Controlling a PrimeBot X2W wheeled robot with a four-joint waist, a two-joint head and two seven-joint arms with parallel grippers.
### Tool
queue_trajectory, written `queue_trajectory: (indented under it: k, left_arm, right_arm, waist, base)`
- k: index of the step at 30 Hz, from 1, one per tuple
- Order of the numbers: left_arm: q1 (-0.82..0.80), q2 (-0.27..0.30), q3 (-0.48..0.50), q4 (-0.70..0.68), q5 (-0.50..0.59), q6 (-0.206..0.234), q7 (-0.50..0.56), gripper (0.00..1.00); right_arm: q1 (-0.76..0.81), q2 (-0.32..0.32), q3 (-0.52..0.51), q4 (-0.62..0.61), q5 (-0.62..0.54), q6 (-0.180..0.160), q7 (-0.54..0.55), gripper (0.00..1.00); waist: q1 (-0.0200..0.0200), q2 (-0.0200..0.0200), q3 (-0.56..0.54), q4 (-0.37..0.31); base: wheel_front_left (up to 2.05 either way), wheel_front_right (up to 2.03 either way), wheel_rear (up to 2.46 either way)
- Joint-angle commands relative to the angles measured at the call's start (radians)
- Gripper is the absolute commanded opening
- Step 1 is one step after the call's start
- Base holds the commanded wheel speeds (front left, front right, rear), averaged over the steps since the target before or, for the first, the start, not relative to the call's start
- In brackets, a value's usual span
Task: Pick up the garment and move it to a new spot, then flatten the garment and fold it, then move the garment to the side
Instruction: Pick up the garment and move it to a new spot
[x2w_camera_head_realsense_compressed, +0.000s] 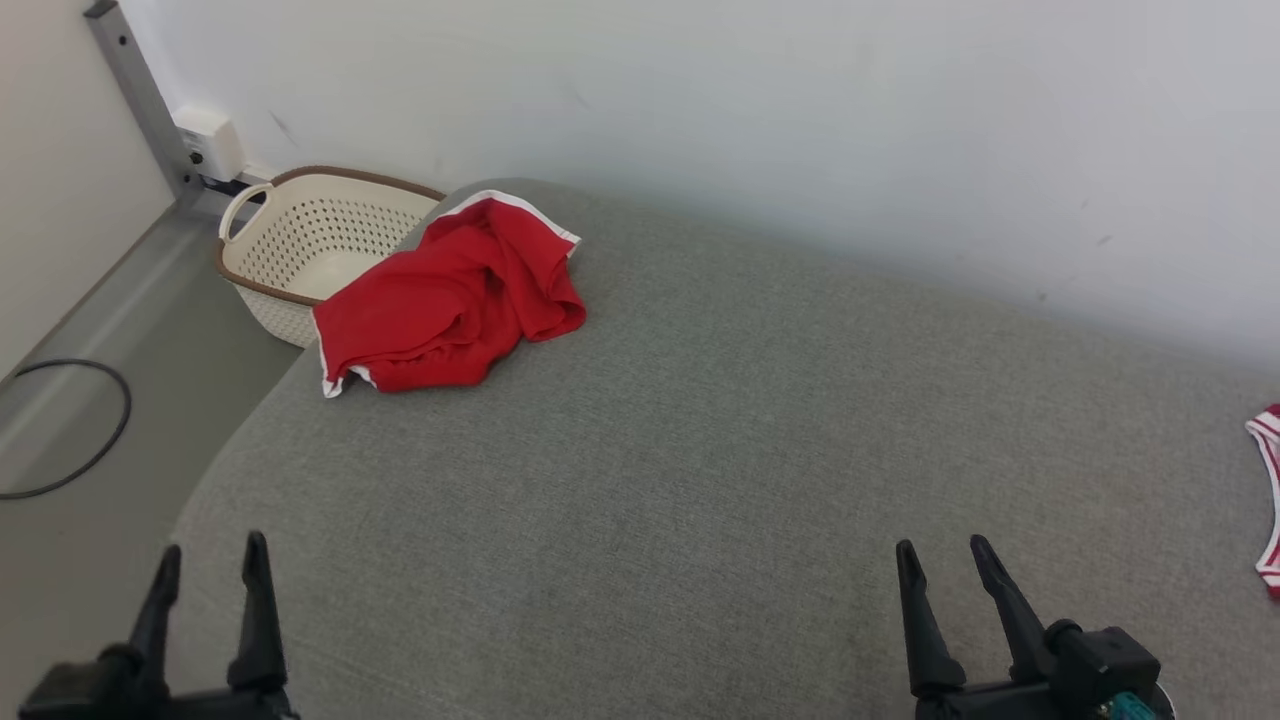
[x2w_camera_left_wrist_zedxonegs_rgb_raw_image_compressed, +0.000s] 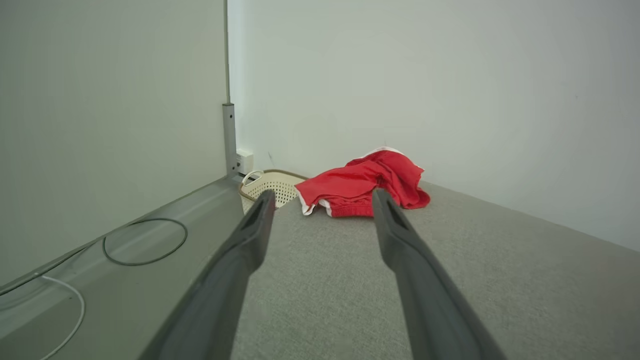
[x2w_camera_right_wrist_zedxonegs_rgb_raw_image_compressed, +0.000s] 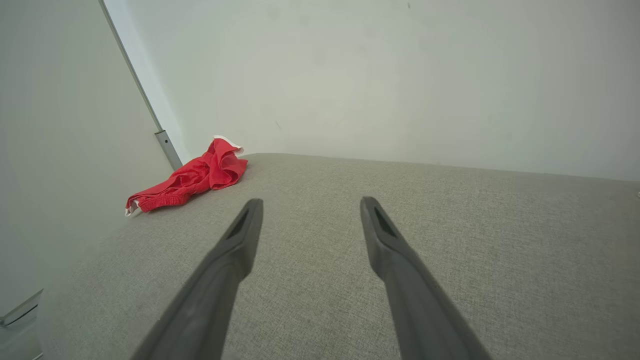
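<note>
The garment (x2w_camera_head_realsense_compressed: 450, 300) is red with white trim and lies crumpled at the far left corner of the grey fabric surface (x2w_camera_head_realsense_compressed: 700, 450). It also appears ahead in the left wrist view (x2w_camera_left_wrist_zedxonegs_rgb_raw_image_compressed: 362, 185) and far off to the left in the right wrist view (x2w_camera_right_wrist_zedxonegs_rgb_raw_image_compressed: 192, 175). My left gripper (x2w_camera_head_realsense_compressed: 212, 560) sits open at the lower left, well short of the garment, nothing between its fingers. My right gripper (x2w_camera_head_realsense_compressed: 945, 558) stands open at the lower right, far from the garment and also empty.
A cream perforated basket (x2w_camera_head_realsense_compressed: 310, 240) stands on the floor beyond the surface's left corner, partly behind the garment. A black cable loop (x2w_camera_head_realsense_compressed: 70, 430) lies on the floor at left. A red-and-white striped cloth (x2w_camera_head_realsense_compressed: 1268, 480) shows at the right edge. A wall runs close behind.
</note>
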Motion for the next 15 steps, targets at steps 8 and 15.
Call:
queue_trajectory:
  k: [8, 15]
  left_arm:
    - [-0.31, 0.107, 0.064, 0.125, -0.07, -0.07, 0.058, 1.0]
    - [-0.551, 0.207, 0.099, 0.28, -0.115, -0.131, 0.134, 1.0]
  right_arm:
    - [-0.15, 0.001, 0.093, 0.0, 0.021, 0.0, -0.001, 1.0]
    - [-0.266, 0.0, 0.141, 0.001, 0.021, 0.0, -0.017, 1.0]
  waist:
    - [0.0, -0.0001, 0.143, -0.172]
    - [0.0, -0.0001, 0.256, -0.295]
  base:
    - [0.0, 0.0, 0.0]
    - [0.0, 0.0, 0.0]
